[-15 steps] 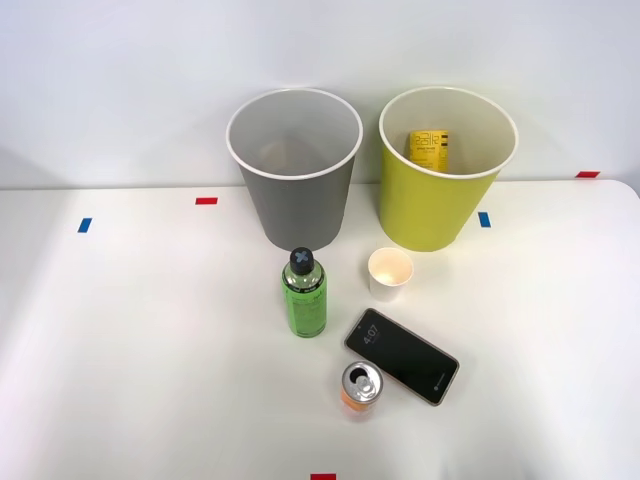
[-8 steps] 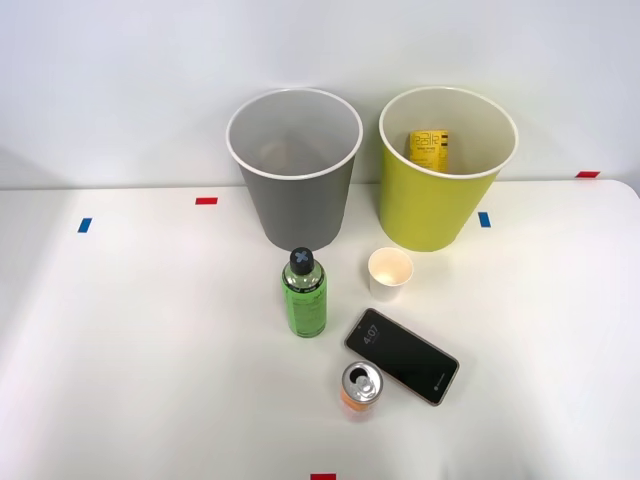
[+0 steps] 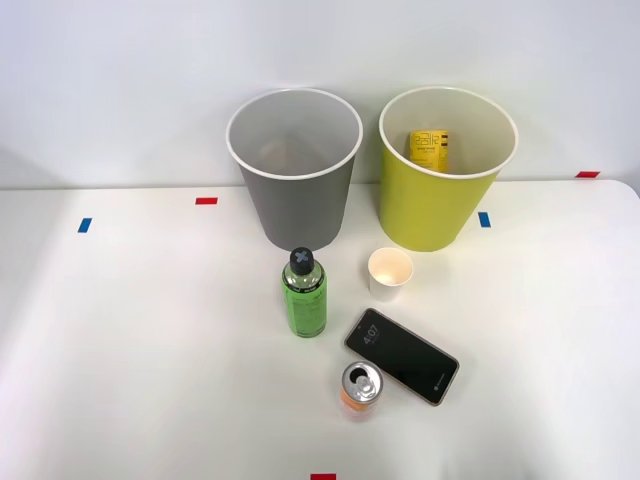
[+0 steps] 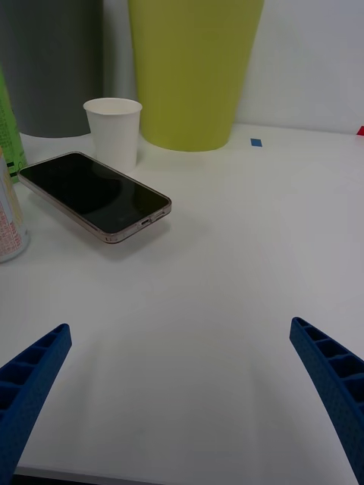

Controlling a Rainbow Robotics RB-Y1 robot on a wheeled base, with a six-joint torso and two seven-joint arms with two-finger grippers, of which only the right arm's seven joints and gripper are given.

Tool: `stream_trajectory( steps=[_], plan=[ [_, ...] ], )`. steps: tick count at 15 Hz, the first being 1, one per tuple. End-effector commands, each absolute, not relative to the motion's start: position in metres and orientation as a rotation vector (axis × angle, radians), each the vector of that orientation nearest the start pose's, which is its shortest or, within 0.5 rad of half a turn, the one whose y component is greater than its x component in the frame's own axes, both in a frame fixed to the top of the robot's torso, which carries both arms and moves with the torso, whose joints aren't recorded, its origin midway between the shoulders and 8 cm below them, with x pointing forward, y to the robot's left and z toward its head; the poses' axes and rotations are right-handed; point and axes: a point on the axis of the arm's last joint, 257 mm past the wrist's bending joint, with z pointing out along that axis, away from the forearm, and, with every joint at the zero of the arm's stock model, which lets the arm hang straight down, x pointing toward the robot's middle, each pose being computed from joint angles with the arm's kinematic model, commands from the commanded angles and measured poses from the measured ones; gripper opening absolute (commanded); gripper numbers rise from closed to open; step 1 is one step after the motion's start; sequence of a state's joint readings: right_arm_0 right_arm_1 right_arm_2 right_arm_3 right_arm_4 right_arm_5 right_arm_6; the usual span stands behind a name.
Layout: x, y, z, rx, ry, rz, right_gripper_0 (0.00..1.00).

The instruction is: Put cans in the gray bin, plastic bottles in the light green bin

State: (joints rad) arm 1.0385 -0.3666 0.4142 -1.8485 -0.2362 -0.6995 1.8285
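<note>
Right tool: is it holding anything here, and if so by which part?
Nothing is held. The right tool is open over bare table, with the phone and can ahead of it untouched.

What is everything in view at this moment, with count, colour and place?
gray bin: 1, gray with white rim, back of table, left of the other bin
light green bin: 1, yellow-green, back right; yellow item inside
plastic bottle: 1, green liquid, black cap, upright before gray bin
paper cup: 1, white, before green bin
phone: 1, black, flat
can: 1, orange, upright beside phone
tape marks: several, red and blue
right gripper: 1, blue, open, empty
</note>
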Motion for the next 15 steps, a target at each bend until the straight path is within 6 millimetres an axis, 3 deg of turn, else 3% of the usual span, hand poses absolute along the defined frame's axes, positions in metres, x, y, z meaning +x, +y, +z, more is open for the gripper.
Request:
stream_trajectory(
  steps=[1,15],
  plan=[
    [0.1828,-0.2168,-0.3129,-0.132,1.682,-0.015,1.00],
    [0.1828,-0.2168,-0.3129,-0.132,1.682,-0.015,1.00]
  ],
)
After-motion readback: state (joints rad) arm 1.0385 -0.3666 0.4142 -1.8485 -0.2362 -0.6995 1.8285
